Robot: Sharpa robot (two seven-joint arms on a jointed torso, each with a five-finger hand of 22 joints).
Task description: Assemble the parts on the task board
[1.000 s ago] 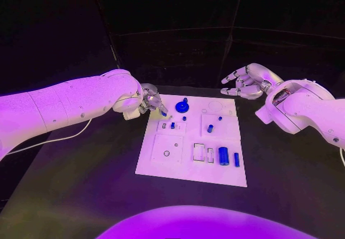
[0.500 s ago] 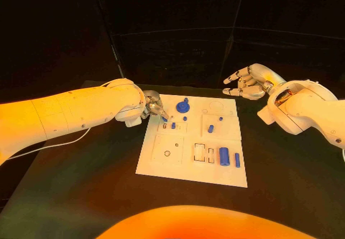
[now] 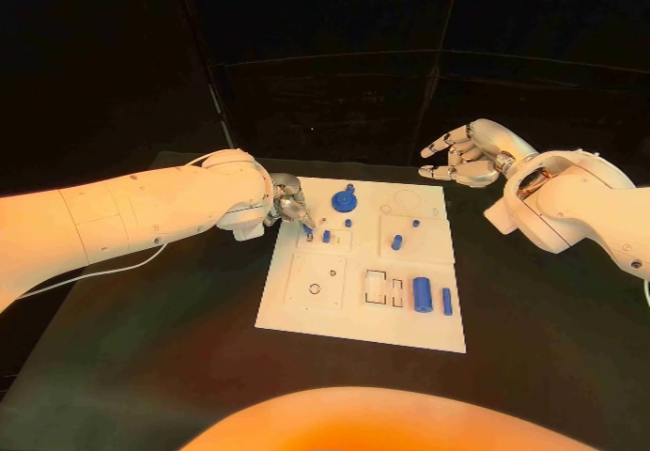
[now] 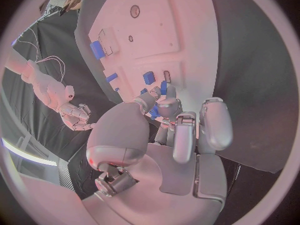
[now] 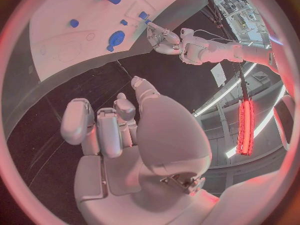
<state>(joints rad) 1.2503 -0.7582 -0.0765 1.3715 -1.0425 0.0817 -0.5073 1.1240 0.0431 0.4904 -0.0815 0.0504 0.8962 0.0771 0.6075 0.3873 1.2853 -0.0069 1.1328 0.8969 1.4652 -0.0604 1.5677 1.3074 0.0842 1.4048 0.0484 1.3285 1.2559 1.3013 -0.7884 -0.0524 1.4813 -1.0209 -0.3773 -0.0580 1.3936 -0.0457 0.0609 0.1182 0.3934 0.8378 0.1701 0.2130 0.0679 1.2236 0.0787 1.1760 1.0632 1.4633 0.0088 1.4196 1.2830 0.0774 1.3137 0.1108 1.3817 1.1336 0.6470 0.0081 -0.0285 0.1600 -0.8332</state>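
The white task board (image 3: pixel 315 315) lies mid-table. My left hand (image 3: pixel 287 200) hovers over its far left corner and pinches a small blue part (image 3: pixel 307 225) between thumb and fingertips; the left wrist view shows that part (image 4: pixel 154 112) just above the board (image 4: pixel 150 30). On the board are a round blue knob (image 3: pixel 344 199), small pegs (image 3: pixel 397 242), a blue cylinder (image 3: pixel 422 294) and a thin blue bar (image 3: pixel 446 301). My right hand (image 3: pixel 466 155) hangs in the air beyond the far right corner, fingers loosely apart and holding nothing.
Black table (image 3: pixel 149 338) surrounds the board on all sides. A white cable (image 3: pixel 109 263) trails under my left arm. The board's near left part has bare recesses (image 3: pixel 316 289) and its near middle two rectangular slots (image 3: pixel 376 286).
My left hand has dropped slightly and shifted towards me over the board's far left corner, carrying the small blue part with it. The right hand has stayed put.
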